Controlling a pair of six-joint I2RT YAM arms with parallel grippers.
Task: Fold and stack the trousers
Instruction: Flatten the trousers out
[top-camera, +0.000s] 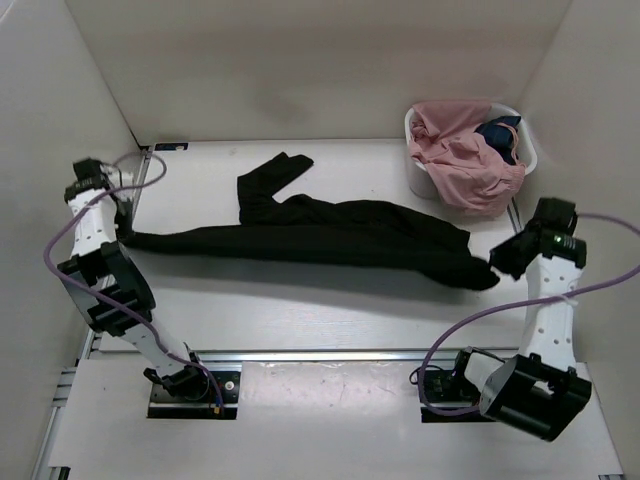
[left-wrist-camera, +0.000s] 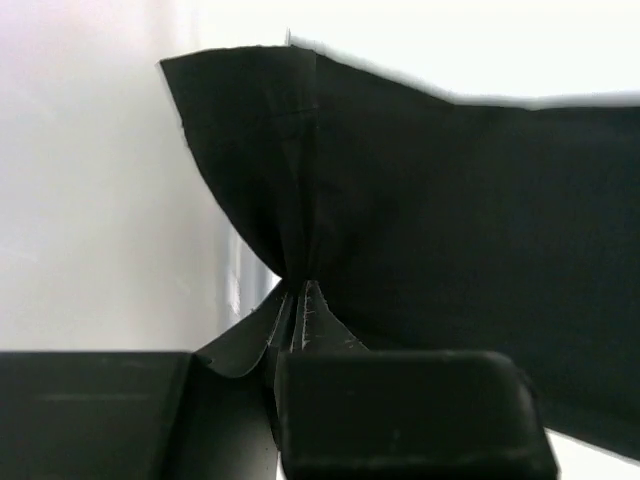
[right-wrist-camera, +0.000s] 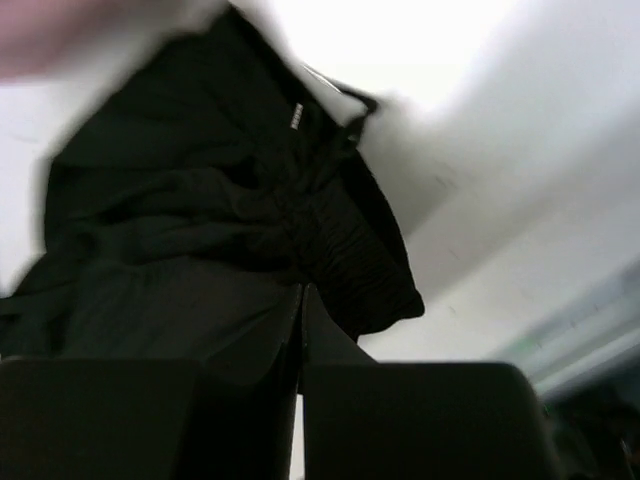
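Step in hand: straightening before first fold.
Stretched across white tabletop (top-camera: 300, 310) lie plain black soft-fabric trousers (top-camera: 340, 235); left tool (left-wrist-camera: 300, 300) and right tool (right-wrist-camera: 300, 305) each clench one end. Next move likely lays trousers flat.

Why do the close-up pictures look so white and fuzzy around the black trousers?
Right wrist view: blur smears the trousers, and the top is washed out white. Left wrist view: cloth folds sharper, but the background glares white. Top view: even light, sharp, a faint shadow beside the cloth.
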